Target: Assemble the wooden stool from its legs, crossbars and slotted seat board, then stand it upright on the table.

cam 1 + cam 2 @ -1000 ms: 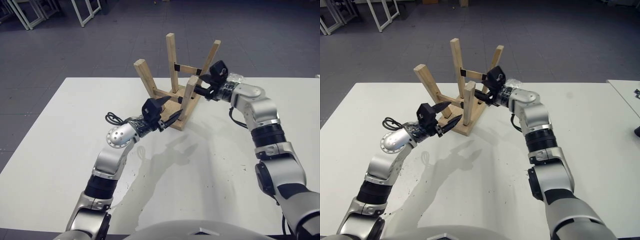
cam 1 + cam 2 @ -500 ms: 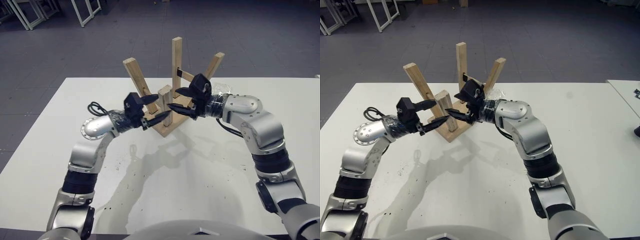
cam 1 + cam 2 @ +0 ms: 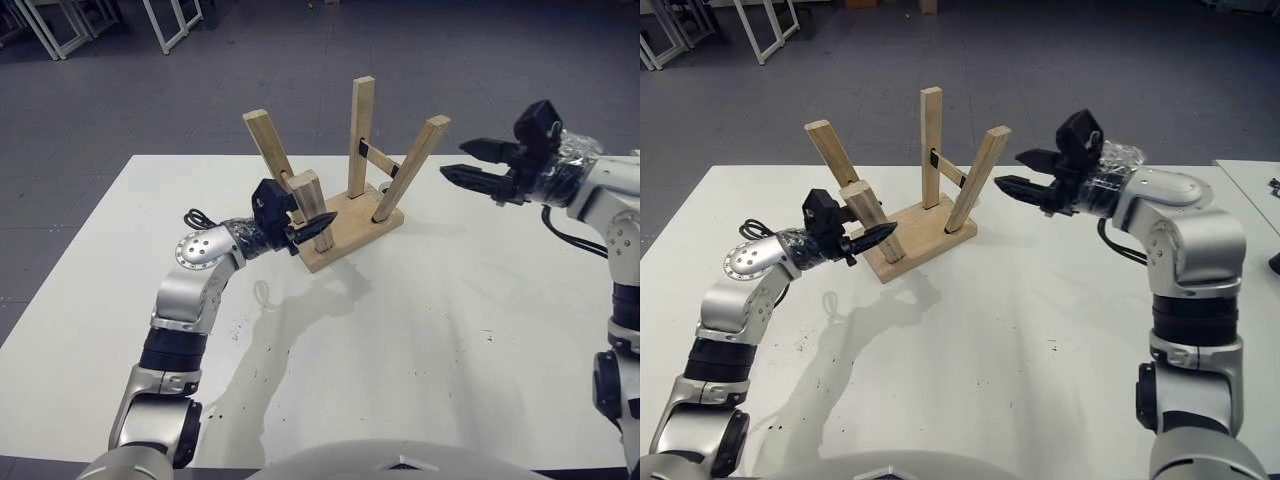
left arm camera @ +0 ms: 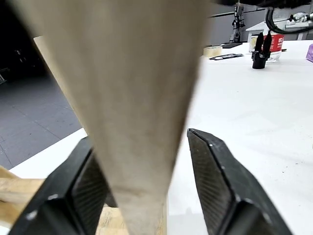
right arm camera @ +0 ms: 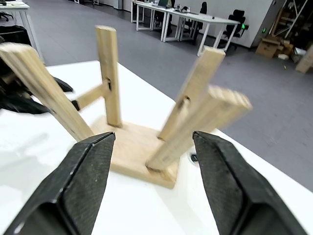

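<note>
Your stool [image 3: 350, 170] sits assembled but upside down, seat board [image 3: 352, 228] on the table [image 3: 420, 340]. The left gripper [image 3: 306, 228] has its fingers spread around the near leg [image 3: 309, 200]. The right gripper [image 3: 476, 173] hangs spread, well apart. Next, clamp and flip it upright.

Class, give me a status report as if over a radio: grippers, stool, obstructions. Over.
Left gripper open, astride one leg. Right gripper open, clear of the stool. It sits upside down, seat board on table. No obstacle near it.

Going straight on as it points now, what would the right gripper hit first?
Most likely the stool leg leaning toward the right gripper; its wrist view centres on that leg, though depth is uncertain.
</note>
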